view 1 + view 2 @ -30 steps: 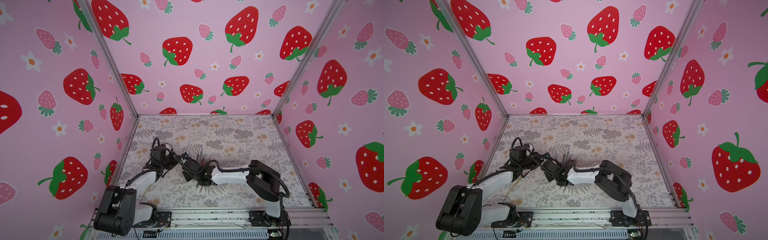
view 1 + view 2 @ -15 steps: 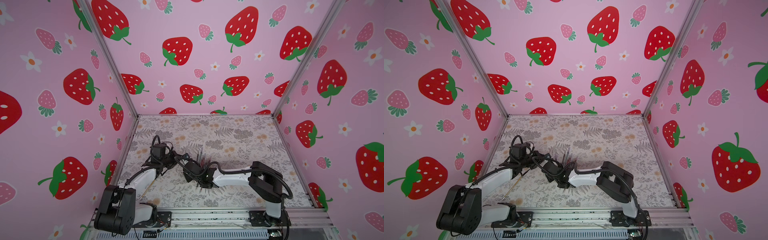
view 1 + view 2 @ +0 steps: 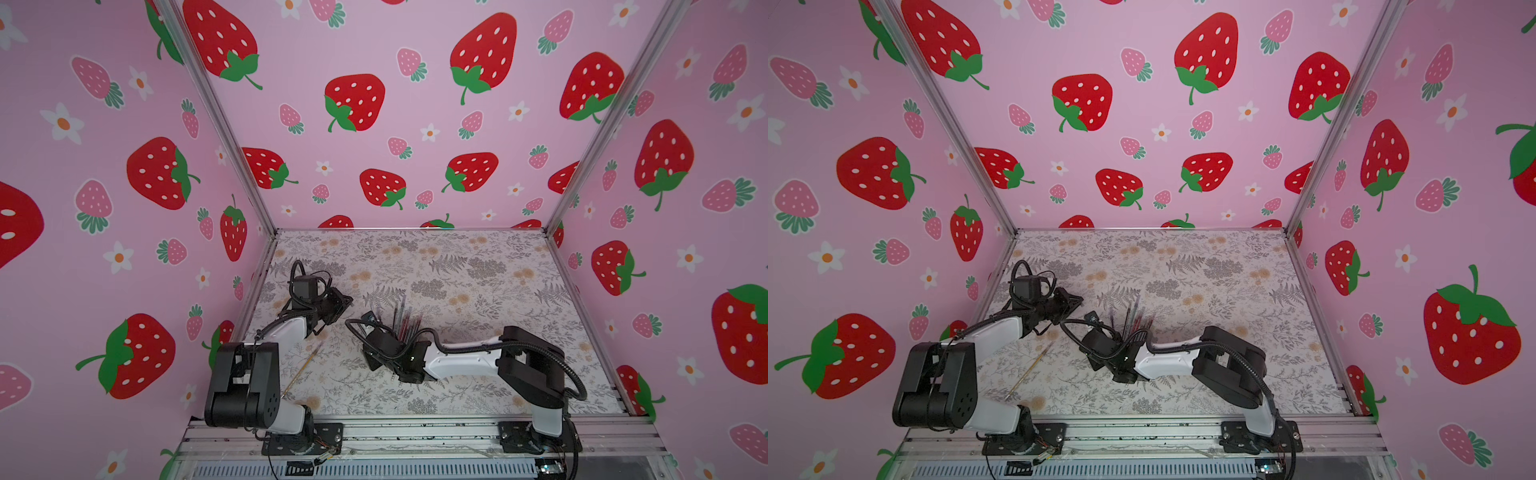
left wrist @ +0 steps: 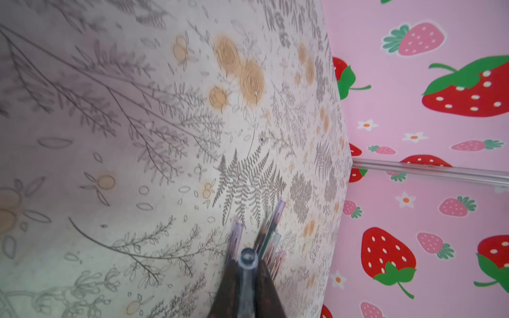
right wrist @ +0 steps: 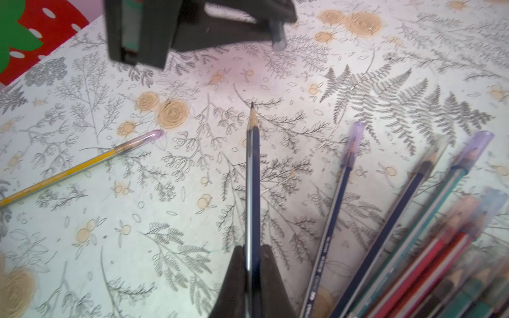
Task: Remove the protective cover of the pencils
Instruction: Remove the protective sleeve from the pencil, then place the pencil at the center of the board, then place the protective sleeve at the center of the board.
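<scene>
Right wrist view puts the right fingers [image 5: 234, 278] pressed together on a blue pencil [image 5: 253, 179]. They grip its shaft well back from the point, and the sharpened tip pointing away from them is bare. Ahead of that tip and apart from it, the left fingers [image 5: 234, 27] pinch a small clear cap [image 5: 278, 37]. The left wrist view shows that cap [image 4: 248, 257] end-on, squeezed between the two fingertips. The other pencils [image 5: 413, 220] lie fanned on the table [image 5: 165, 234] just beside the right fingers, and those whose tips show wear clear or lilac caps. One yellow pencil [image 5: 68, 172], capped too, lies alone on the other side of the right fingers. Each pencil looks light, thin and stiff, with a smooth painted shaft that would probably roll or slip under a loose hold, and a lead point that would snap if knocked. The caps look like thin, slick plastic, probably held on only by friction. The sensible hold is one pair of fingers across the shaft near the middle and the other pair across the cap. The pull should run straight along the pencil, with a gentle squeeze so the cap is not crushed tighter onto the wood.
</scene>
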Controlling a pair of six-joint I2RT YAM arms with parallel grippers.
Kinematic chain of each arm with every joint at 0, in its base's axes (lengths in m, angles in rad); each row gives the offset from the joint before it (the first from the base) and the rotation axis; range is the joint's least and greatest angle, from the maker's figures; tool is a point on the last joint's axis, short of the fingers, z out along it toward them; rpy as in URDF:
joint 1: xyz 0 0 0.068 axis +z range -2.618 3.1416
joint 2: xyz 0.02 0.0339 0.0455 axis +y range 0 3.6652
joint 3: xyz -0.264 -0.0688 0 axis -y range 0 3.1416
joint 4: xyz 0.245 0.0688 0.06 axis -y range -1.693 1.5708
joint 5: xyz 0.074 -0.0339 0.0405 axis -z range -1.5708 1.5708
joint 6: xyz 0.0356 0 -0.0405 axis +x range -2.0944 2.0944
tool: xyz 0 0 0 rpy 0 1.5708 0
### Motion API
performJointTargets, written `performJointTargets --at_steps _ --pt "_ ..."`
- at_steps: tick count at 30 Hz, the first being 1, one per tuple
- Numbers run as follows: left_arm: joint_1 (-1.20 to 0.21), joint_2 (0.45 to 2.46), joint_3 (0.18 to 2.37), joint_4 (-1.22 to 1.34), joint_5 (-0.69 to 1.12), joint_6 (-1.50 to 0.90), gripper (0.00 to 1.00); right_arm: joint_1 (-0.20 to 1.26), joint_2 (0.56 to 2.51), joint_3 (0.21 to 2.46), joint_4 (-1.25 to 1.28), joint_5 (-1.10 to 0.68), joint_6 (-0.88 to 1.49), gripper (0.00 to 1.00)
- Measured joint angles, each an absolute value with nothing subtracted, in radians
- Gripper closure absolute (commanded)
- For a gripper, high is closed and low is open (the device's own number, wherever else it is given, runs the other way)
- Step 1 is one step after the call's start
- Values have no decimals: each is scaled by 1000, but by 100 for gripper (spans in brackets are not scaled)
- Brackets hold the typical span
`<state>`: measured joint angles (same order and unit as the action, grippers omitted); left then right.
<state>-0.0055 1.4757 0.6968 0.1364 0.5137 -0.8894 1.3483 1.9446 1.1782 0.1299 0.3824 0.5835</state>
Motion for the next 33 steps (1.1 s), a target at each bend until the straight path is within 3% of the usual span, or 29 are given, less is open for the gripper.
performJointTargets --at_steps 17,33 --pt "-33 1542 803 -23 321 -772 100 1328 2123 1456 -139 479 778 100" --pt "-62 1715 915 -143 229 -688 100 1271 2194 1503 -209 445 849 100"
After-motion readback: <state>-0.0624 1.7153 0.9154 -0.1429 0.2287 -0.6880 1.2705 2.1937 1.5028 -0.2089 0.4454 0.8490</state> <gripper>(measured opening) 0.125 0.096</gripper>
